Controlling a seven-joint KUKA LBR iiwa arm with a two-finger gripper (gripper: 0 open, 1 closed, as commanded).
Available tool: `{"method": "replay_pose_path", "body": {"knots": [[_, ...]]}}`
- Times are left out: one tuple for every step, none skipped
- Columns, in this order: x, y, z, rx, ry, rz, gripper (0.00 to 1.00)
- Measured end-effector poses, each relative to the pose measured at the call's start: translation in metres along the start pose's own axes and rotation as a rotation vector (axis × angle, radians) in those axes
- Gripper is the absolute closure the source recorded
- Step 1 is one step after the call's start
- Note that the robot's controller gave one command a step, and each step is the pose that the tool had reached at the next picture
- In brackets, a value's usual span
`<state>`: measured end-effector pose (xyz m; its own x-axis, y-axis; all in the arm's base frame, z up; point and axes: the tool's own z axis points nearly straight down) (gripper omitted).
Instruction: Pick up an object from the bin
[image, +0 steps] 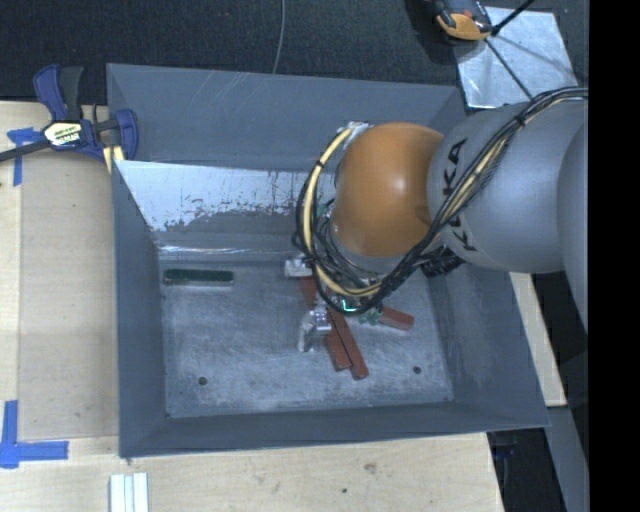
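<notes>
The pincer hangs low over crossed reddish-brown bars, just 4 o'clock of the bin's centre. How far it is open I cannot tell. Best to settle squarely across one bar - not the crossing - before closing.

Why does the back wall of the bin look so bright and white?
In the camera view, light glares off the bin's sloped far wall in a pale band; the arm's orange cover has a soft shine too.
</notes>
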<state>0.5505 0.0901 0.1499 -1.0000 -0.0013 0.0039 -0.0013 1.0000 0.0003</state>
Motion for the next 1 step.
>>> {"method": "replay_pose_path", "body": {"knots": [[-0.0019, -0.0003, -0.0032, -0.001, -0.007, 0.002, 0.0]]}}
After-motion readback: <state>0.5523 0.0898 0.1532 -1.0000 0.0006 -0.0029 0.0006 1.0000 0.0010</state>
